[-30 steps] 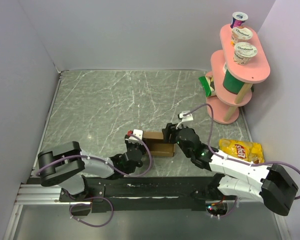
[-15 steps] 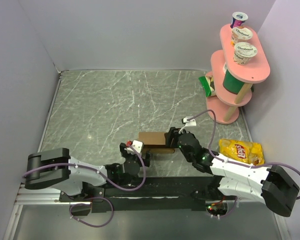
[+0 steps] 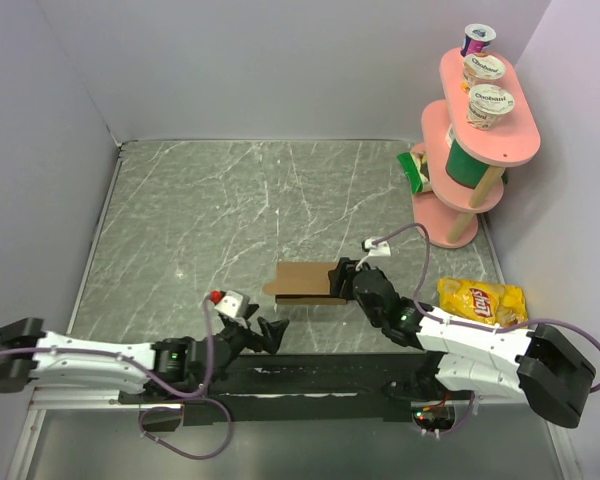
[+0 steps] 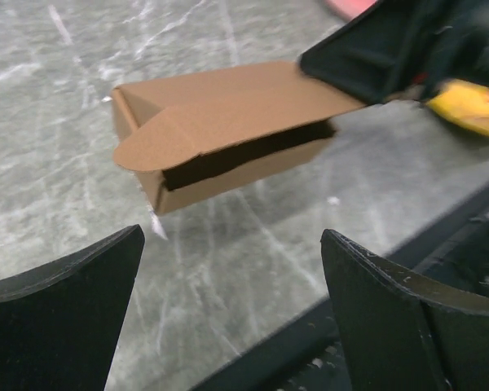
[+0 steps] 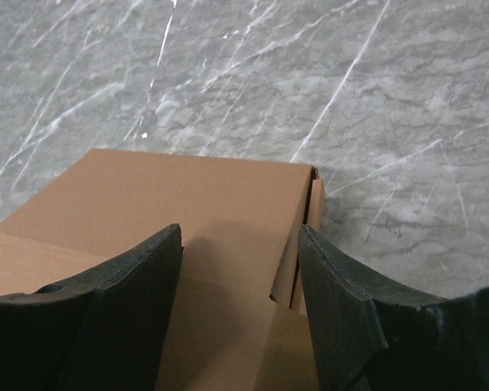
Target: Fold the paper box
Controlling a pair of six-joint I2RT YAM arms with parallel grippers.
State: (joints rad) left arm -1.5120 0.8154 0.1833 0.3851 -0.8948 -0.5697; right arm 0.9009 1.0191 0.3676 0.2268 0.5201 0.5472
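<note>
The paper box [image 3: 302, 281] is a small brown cardboard mailer lying on the grey marble table. In the left wrist view the paper box [image 4: 228, 130] has its lid lowered, with a dark gap along its front and a rounded tab at the left end. My left gripper [image 3: 271, 334] is open and empty, low near the table's front edge and apart from the box; it also shows in the left wrist view [image 4: 232, 240]. My right gripper [image 3: 341, 279] is open at the box's right end, its fingers apart over the lid [image 5: 220, 204], as the right wrist view [image 5: 239, 232] shows.
A pink three-tier stand [image 3: 477, 140] with yogurt cups stands at the back right, with a green packet [image 3: 413, 171] beside it. A yellow chips bag [image 3: 483, 300] lies behind the right arm. A black rail [image 3: 310, 378] runs along the near edge.
My left arm has drawn back from the box toward the near left and lies low. The box's lid has come down and the box now lies flatter under the right gripper.
</note>
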